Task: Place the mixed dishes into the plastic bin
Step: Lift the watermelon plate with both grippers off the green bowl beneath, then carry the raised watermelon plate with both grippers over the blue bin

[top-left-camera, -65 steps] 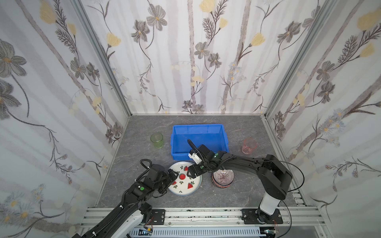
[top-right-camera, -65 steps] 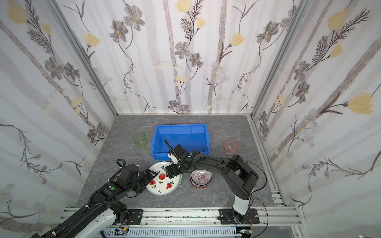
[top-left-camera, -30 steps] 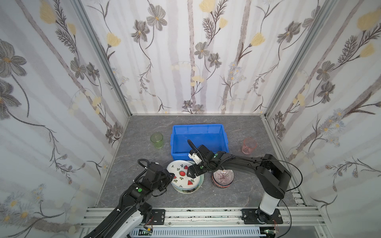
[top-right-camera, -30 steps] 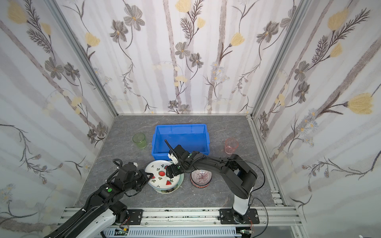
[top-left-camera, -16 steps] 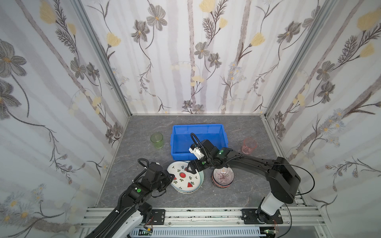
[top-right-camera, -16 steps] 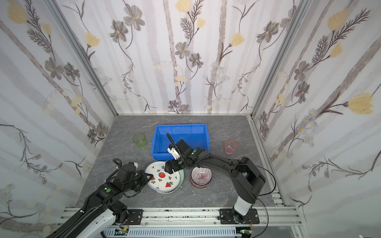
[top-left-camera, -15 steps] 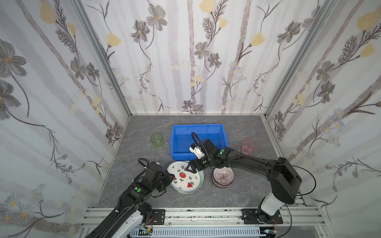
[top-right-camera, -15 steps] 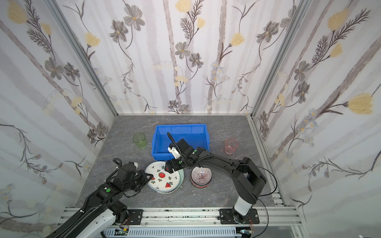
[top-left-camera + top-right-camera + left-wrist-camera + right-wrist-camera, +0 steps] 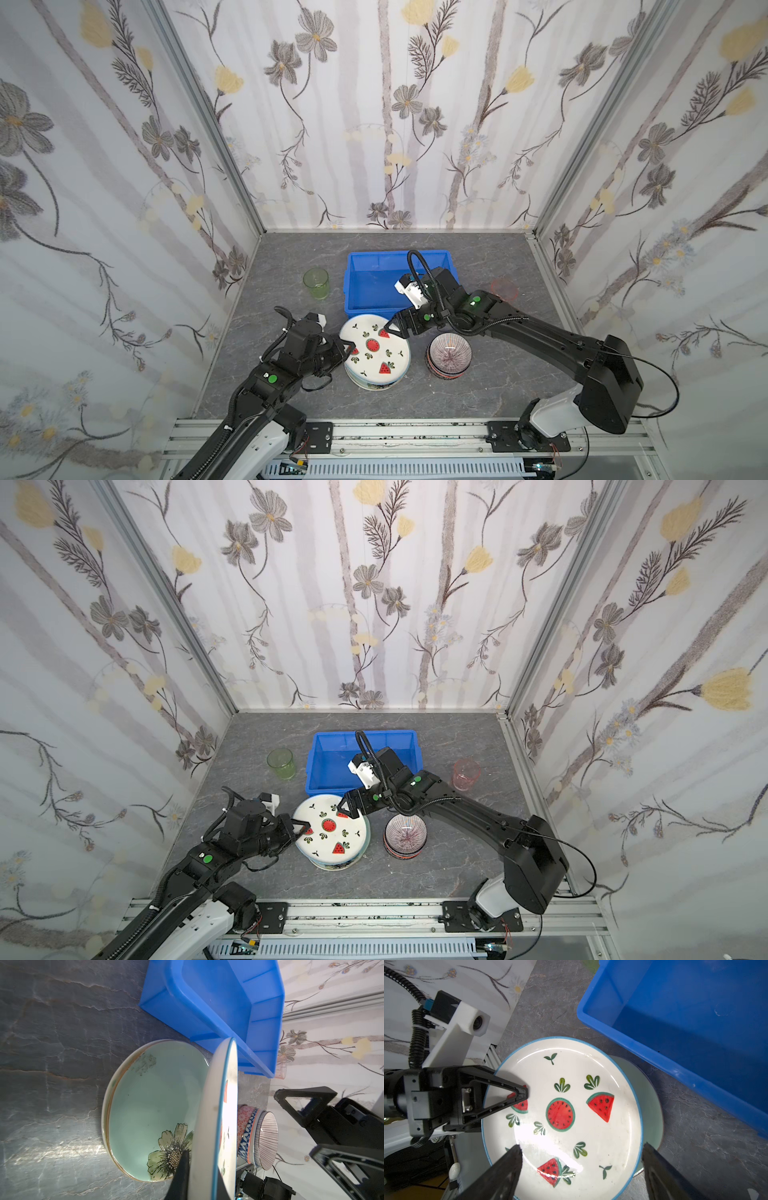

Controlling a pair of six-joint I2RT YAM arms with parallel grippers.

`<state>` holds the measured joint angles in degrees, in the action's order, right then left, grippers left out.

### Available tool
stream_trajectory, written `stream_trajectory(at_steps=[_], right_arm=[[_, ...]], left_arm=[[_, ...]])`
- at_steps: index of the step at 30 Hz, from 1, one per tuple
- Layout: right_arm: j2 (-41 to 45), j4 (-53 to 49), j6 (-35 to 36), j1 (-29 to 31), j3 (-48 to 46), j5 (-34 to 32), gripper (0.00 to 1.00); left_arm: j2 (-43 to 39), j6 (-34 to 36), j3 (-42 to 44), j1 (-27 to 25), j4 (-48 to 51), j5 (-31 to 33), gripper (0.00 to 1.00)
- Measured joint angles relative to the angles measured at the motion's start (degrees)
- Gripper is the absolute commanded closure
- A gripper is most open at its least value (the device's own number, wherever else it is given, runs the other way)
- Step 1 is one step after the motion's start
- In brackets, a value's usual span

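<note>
The watermelon plate (image 9: 376, 351) (image 9: 330, 829) is tilted above a pale green flower plate (image 9: 149, 1105) (image 9: 652, 1105), left side raised. My left gripper (image 9: 347, 343) (image 9: 305, 825) (image 9: 204, 1167) is shut on its left rim, one finger (image 9: 517, 1093) on the top face. My right gripper (image 9: 392, 326) (image 9: 347, 808) (image 9: 581, 1148) hovers open over the plate's far side and grips nothing. The blue plastic bin (image 9: 353, 291) (image 9: 328, 746) (image 9: 207, 1001) (image 9: 675, 1022) stands just behind, with nothing in the part I see. A stack of bowls (image 9: 449, 353) (image 9: 405, 831) (image 9: 257, 1138), radial-striped on top, sits right of the plates.
A green tumbler (image 9: 316, 283) (image 9: 281, 763) stands left of the bin and a pink tumbler (image 9: 503, 289) (image 9: 466, 774) right of it. Flowered walls close in three sides. A metal rail (image 9: 374, 432) runs along the front edge.
The watermelon plate has come up off the stack, tilted, in my left gripper. My right gripper has lifted off the plate and drawn back toward the bin.
</note>
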<state>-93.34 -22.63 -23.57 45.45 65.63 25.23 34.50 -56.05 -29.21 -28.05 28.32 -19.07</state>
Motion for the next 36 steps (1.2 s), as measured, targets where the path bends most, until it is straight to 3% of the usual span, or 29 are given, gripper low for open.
stream_trajectory(at_steps=[14,27,36], right_arm=[[8.41,-0.2,-0.37,-6.23,-7.02,6.51,0.2],[12.52,5.05,-3.02,-10.21,-12.33,13.7,0.25],[13.66,12.57,-7.41,-11.85,-14.75,19.93,0.38]], left_arm=[[2.73,6.38,-8.39,3.13,0.17,-5.49,1.0],[4.55,4.46,-8.61,3.63,-8.28,-11.17,1.0],[5.77,2.58,-7.72,3.63,-13.92,-13.42,1.0]])
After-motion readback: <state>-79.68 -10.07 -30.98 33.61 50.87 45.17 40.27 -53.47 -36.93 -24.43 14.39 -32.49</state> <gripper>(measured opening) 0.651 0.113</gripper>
